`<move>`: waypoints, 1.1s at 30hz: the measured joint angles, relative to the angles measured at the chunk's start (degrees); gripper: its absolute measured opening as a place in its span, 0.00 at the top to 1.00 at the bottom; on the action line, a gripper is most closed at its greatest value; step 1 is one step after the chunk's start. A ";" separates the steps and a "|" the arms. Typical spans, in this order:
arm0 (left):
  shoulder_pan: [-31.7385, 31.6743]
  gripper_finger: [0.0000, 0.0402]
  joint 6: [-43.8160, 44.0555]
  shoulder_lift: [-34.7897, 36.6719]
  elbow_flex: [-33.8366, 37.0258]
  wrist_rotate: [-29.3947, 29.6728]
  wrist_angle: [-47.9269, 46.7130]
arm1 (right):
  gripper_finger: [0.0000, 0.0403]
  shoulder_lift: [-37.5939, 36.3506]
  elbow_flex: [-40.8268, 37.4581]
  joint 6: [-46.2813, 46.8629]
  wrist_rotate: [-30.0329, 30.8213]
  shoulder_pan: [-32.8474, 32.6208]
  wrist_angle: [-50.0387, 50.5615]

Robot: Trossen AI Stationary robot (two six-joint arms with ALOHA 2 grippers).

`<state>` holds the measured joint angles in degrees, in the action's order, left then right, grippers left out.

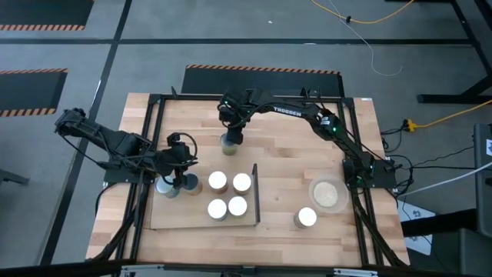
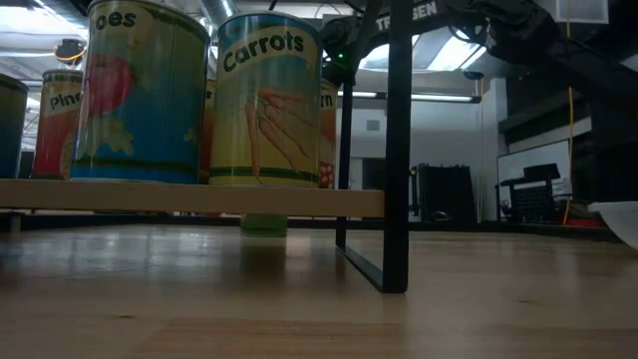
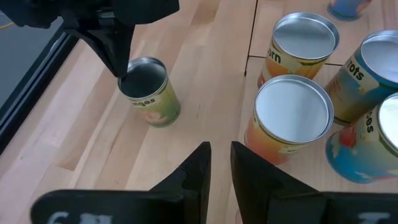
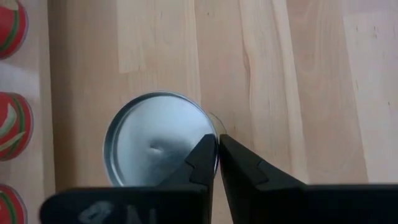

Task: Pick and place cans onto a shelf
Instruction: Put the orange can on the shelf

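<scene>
Cans [image 1: 228,195]: at least four on the shelf [image 1: 178,221]. Right gripper [image 1: 232,129], fingers nearly together, pinches the rim of one beyond it; another by the dish [image 1: 327,193]. Left gripper [image 1: 183,178] nearly closed, empty.

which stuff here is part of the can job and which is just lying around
Job:
- silver-topped cylindrical tins, six on the board, one under the right end effector, one by the dish
- pale wood shelf board with black end frame

Lying about:
- flat round beige dish
- yellow cable on the floor
</scene>
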<state>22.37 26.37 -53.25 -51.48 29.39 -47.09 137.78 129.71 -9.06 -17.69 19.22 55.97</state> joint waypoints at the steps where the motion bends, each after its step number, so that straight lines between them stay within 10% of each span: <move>1: -0.02 0.86 0.00 0.00 0.00 -0.02 -0.02 | 0.92 0.00 0.00 0.13 0.00 0.00 -0.04; 16: -0.02 0.86 0.02 0.00 0.00 -0.11 0.00 | 0.92 -0.95 5.15 1.31 -0.65 -0.02 -1.42; 33: 0.11 0.86 0.17 -0.04 0.00 -0.39 0.15 | 0.93 -16.47 5.31 -3.28 -5.98 -6.51 20.18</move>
<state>22.48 26.55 -53.30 -51.48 28.99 -46.94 121.30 135.02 -12.34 -23.67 12.71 76.14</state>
